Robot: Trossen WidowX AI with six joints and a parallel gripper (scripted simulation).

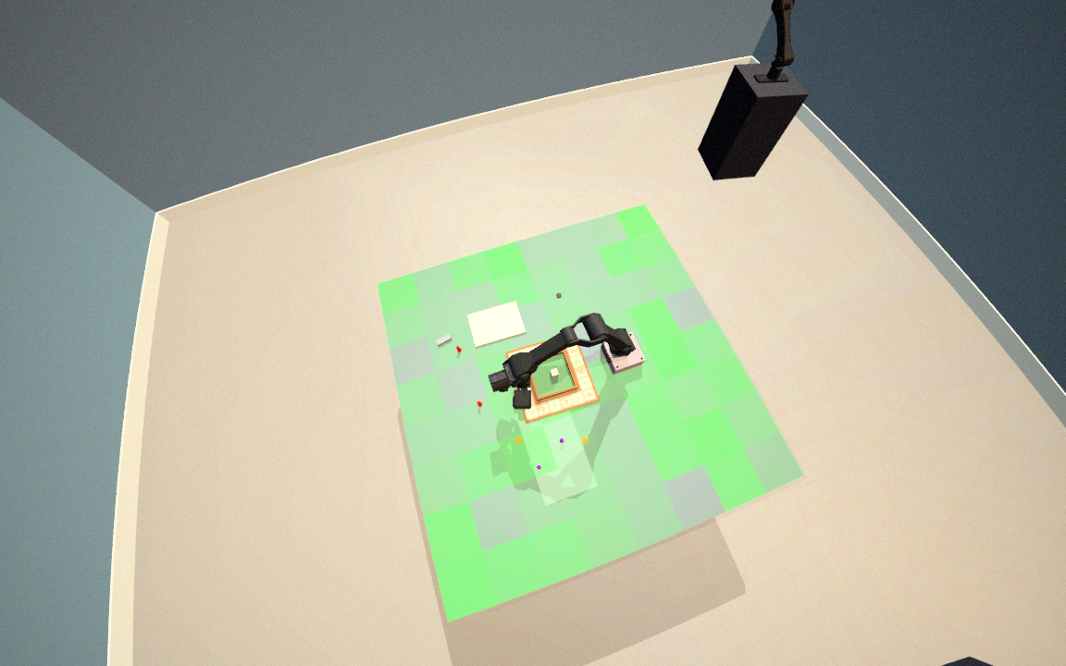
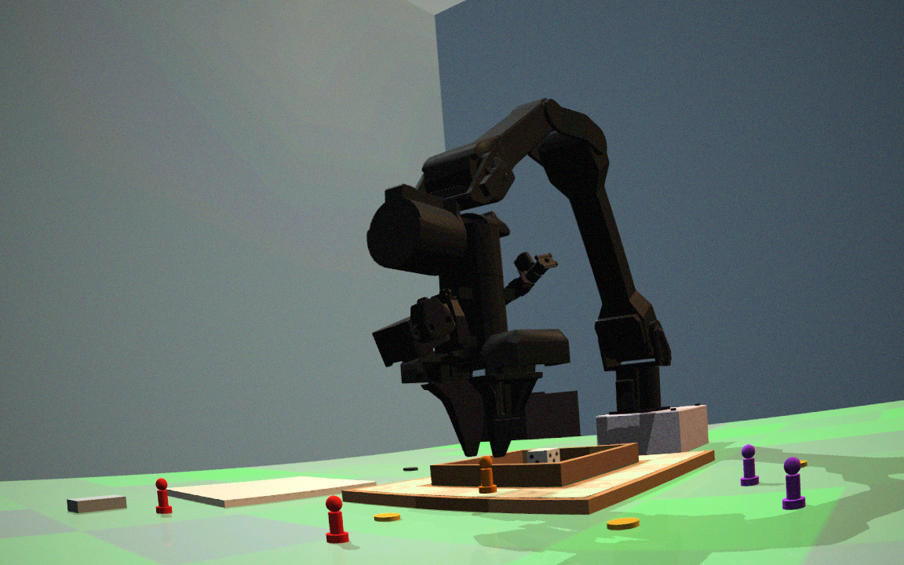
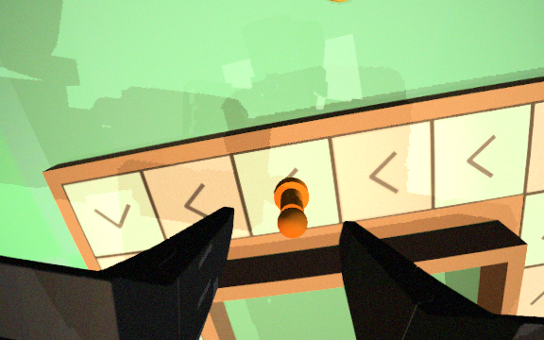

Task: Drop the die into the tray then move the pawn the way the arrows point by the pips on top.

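Note:
The orange pawn (image 2: 486,476) (image 3: 292,222) stands upright on the board (image 1: 555,405) (image 2: 469,501) (image 3: 371,124), on the third square from the left corner in the wrist view. My gripper (image 2: 485,450) (image 3: 287,225) is open and empty, pointing down. Its fingertips are low, at about the height of the pawn's head in the exterior view, and appear on either side of the pawn in the wrist view. The white die (image 1: 554,372) (image 2: 543,456) lies in the dice tray (image 1: 559,394) (image 2: 525,477) (image 3: 281,267); its top pips are not readable. The arm hides the pawn in the top view.
Two red pawns (image 1: 459,349) (image 2: 334,523) and a grey block (image 1: 443,340) (image 2: 96,504) are beyond the board. Two purple pawns (image 1: 562,440) (image 2: 792,486) and yellow discs (image 1: 585,440) (image 2: 622,523) lie around it. A cream panel (image 1: 495,324) (image 2: 265,490) is beside the board.

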